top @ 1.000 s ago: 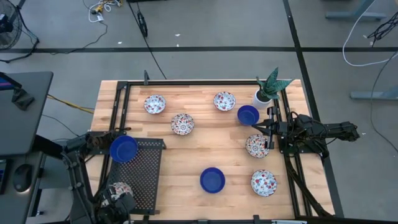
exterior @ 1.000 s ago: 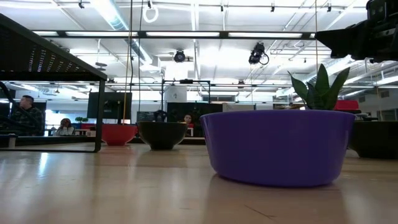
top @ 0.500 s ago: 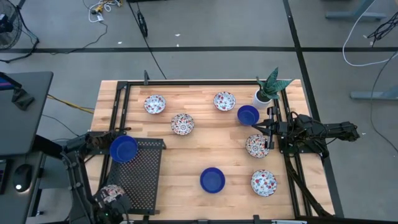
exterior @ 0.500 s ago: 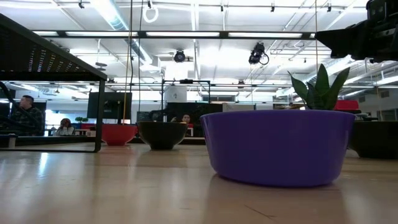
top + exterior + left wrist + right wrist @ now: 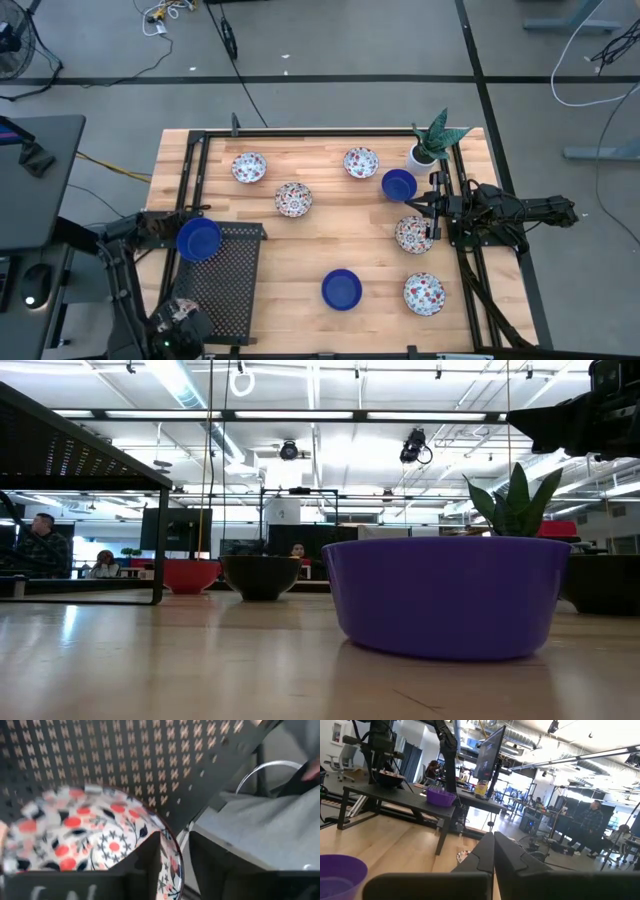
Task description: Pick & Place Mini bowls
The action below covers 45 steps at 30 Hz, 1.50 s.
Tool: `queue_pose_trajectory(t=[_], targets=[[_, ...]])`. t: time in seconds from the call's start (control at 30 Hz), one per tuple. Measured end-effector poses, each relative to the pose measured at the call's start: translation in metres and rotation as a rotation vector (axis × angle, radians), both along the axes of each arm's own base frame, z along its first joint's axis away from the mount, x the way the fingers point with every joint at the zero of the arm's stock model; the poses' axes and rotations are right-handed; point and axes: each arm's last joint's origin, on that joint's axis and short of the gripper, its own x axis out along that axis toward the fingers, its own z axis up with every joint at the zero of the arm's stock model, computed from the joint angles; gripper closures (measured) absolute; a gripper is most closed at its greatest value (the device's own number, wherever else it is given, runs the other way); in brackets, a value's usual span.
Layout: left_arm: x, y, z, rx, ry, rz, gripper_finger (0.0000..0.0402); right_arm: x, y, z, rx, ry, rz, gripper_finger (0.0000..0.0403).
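Blue bowls: three. One sits on the black perforated tray (image 5: 232, 270) at its far left corner (image 5: 198, 238); one on the wood near the front middle (image 5: 341, 289); one just beside the white plant pot (image 5: 398, 184).
Patterned bowls: six. Five lie on the table (image 5: 300, 260): far left (image 5: 249, 167), middle left (image 5: 293, 199), far middle (image 5: 361, 161), right middle (image 5: 413, 234), front right (image 5: 424, 293). The sixth (image 5: 178, 312) is at the tray's near left corner.
Left gripper (image 5: 175, 857): opening around the rim of that sixth patterned bowl (image 5: 90, 837), one finger inside, one outside, over the tray's edge.
Right gripper (image 5: 432, 215): closed and holding nothing, fingers pressed together, between the pot-side blue bowl and the right-middle patterned bowl.
Surroundings: plant pot (image 5: 421, 154) at the far right corner; black rails frame the table.
In the way: in the low view a blue bowl (image 5: 447, 596) fills the foreground and hides most of the table behind it.
Hard to make out: the sixth bowl is mostly covered by the left arm from above.
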Motion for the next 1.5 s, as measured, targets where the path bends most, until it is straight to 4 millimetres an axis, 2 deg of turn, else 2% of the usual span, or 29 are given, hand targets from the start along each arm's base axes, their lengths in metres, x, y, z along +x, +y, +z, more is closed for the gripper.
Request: queue_pose_trajectory(t=[0.17,0.27,0.4,0.6,0.8,0.97,1.1,1.23,1.3,1.37,1.5], targets=[[0.004,0.013,0.015,0.014,-0.136,0.008,0.0239,0.000,0.000,0.000,0.000,0.000,0.000,0.0394],[0.011,0.024,0.025,0.062,-0.256,-0.026,0.0228,0.000,0.000,0.000,0.000,0.000,0.000,0.0394],[0.028,0.038,0.032,0.178,-0.365,-0.130,0.0231,0.000,0.000,0.000,0.000,0.000,0.000,0.0394],[0.061,0.059,0.038,0.575,-0.598,-0.272,0.0246,0.000,0.000,0.000,0.000,0.000,0.000,0.0394],[0.093,0.079,0.039,0.730,-0.530,-0.393,0.0271,0.000,0.000,0.000,0.000,0.000,-0.001,0.0394],[0.110,0.097,0.043,0.603,-0.433,-0.457,0.0297,0.000,0.000,0.000,0.000,-0.001,0.000,0.0394],[0.134,0.110,0.041,0.405,-0.380,-0.531,0.0306,0.000,0.000,0.000,0.000,0.000,0.000,0.0394],[0.149,0.138,0.030,0.176,-0.207,-0.534,0.0302,0.000,0.000,0.000,0.000,0.000,0.000,0.0394],[0.147,0.152,0.023,0.102,-0.077,-0.504,0.0291,0.000,0.000,0.000,0.000,0.000,0.000,0.0394],[0.141,0.165,0.025,0.076,0.010,-0.458,0.0276,0.000,0.000,0.000,0.000,-0.001,0.000,0.0394],[0.124,0.178,0.043,0.017,-0.034,-0.372,0.0233,0.000,0.000,0.000,0.000,0.001,0.000,0.0394]])
